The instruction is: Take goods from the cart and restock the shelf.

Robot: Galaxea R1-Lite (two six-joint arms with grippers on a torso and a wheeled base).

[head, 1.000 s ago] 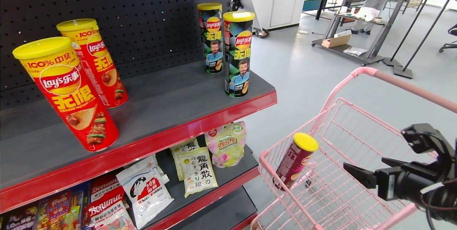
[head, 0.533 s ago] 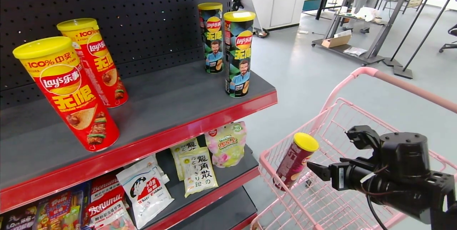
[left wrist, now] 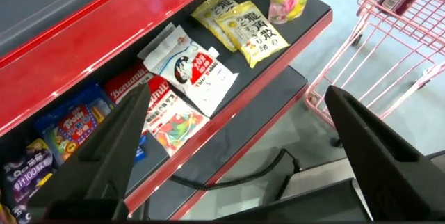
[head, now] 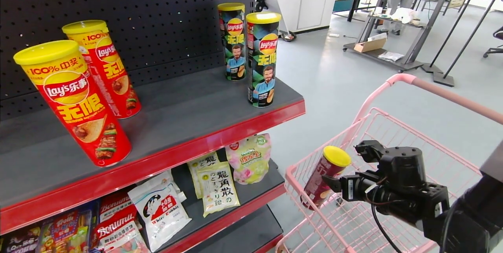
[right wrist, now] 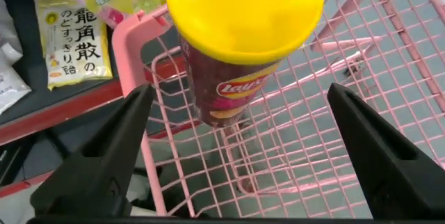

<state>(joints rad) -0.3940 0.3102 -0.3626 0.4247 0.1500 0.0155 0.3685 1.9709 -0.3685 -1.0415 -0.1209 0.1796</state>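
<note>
The pick from the cart [head: 369,103] looks to be in hand. The right gripper [right wrist: 239,88] hovers with its jaws spread wide either side of the dark red can [head: 314,186], not yet touching it. The can stands in the cart's near left corner, its long axis near upright but tilted, yellow lid uppermost and leaning right. Next the jaws probably need to close squarely on the body (below the lid), matching that tilt. The left gripper [left wrist: 233,109] hangs open beside the lower shelves.
</note>
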